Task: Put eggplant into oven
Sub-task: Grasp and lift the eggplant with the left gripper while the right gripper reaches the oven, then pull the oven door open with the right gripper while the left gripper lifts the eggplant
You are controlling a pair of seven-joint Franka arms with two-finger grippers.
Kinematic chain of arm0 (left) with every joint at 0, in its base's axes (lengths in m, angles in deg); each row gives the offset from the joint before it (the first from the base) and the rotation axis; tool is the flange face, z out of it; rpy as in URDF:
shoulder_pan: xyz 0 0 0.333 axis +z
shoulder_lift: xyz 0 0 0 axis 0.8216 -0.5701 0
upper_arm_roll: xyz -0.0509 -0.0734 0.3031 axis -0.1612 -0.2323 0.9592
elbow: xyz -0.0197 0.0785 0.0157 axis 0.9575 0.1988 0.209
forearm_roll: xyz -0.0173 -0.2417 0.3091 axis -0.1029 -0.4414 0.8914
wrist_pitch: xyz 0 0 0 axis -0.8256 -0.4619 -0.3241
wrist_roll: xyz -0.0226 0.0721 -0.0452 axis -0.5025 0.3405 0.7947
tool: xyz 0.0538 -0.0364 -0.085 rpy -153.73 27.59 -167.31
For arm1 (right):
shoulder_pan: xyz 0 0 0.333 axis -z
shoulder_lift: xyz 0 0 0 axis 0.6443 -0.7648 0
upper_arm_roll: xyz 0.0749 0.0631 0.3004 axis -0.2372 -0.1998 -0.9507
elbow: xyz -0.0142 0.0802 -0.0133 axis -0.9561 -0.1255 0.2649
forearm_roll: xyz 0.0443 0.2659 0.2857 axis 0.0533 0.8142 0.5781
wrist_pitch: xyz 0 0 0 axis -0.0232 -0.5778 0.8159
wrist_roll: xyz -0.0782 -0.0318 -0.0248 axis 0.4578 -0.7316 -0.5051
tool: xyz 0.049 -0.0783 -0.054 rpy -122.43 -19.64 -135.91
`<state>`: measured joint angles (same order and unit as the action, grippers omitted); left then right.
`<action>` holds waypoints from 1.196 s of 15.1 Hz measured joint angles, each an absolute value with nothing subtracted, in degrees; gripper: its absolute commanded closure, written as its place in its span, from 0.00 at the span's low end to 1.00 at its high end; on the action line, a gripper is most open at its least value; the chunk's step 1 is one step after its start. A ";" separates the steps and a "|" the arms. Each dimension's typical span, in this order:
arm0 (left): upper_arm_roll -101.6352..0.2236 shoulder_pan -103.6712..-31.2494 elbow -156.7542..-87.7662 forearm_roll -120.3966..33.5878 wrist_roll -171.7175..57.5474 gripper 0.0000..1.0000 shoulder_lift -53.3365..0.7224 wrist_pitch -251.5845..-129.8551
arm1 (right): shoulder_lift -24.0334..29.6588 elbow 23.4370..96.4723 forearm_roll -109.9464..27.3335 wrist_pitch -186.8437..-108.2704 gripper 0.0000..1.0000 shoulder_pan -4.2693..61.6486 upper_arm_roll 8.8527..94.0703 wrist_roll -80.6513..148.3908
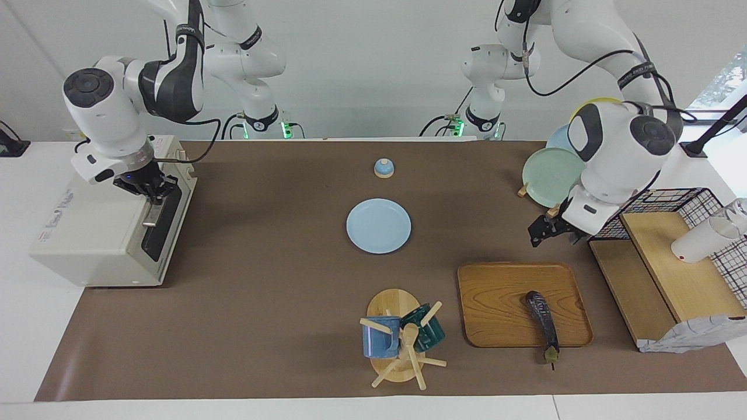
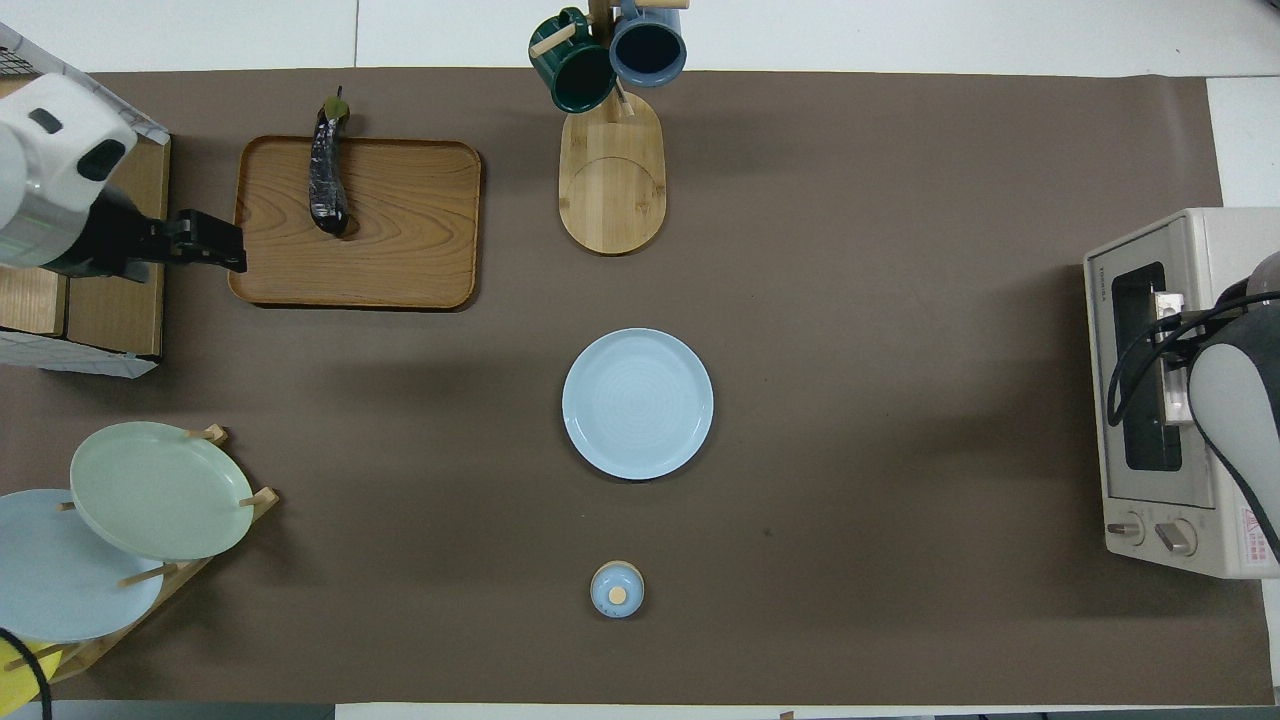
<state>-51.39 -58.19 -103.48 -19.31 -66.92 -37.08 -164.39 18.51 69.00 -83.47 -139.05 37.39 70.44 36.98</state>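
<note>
Meanwhile, eggplant [image 1: 542,319] lies on tray [image 1: 496,291], near left gripper's [image 1: 545,228] parted jaws.

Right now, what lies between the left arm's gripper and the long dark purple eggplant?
Only the rim and bare wood of the wooden tray separate the open left gripper, raised beside the tray, from the dark purple eggplant, as the facing view shows.

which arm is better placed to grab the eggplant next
Left. The left gripper, open, hangs beside the wooden tray where the eggplant lies. The right gripper is shut at the oven door handle.
</note>
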 measured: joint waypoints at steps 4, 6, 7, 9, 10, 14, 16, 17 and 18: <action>-51.18 -58.15 -98.51 -19.24 -66.92 0.00 -44.69 -167.21 | 19.40 70.59 -83.47 -140.91 1.00 37.21 70.26 36.98; -51.06 -58.08 -96.92 -19.03 -66.92 0.00 -47.30 -169.44 | 20.15 71.94 -83.26 -142.45 1.00 36.79 70.05 36.98; -51.00 -58.02 -96.56 -18.92 -66.92 0.00 -48.23 -170.60 | 20.58 72.82 -82.74 -143.26 1.00 36.18 69.93 36.98; -50.83 -57.90 -96.34 -18.80 -66.93 0.00 -49.55 -172.78 | 20.73 74.42 -80.66 -144.97 1.00 34.41 69.63 37.23; -50.78 -57.89 -96.33 -18.72 -66.93 0.00 -49.99 -174.41 | 20.36 75.22 -79.51 -146.51 1.00 33.58 69.47 37.66; -50.76 -57.90 -96.58 -18.69 -66.93 0.01 -50.92 -178.08 | 16.54 77.02 -77.17 -153.51 1.00 30.74 68.98 38.53; -50.77 -57.91 -97.11 -18.69 -66.93 0.01 -51.20 -179.13 | 15.19 77.92 -76.72 -156.29 1.00 30.13 68.80 38.86; -50.80 -57.94 -97.88 -18.69 -66.93 0.01 -51.25 -180.34 | 14.91 78.45 -76.63 -157.49 1.00 29.95 68.79 38.89; -50.88 -57.98 -98.94 -18.69 -66.93 0.01 -51.28 -181.85 | 14.85 78.87 -76.61 -158.26 1.00 29.88 68.75 38.90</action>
<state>-50.88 -57.98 -98.94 -18.69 -66.93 -51.28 -181.85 14.85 78.87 -76.61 -158.26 29.88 68.75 38.90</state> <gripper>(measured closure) 0.004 0.991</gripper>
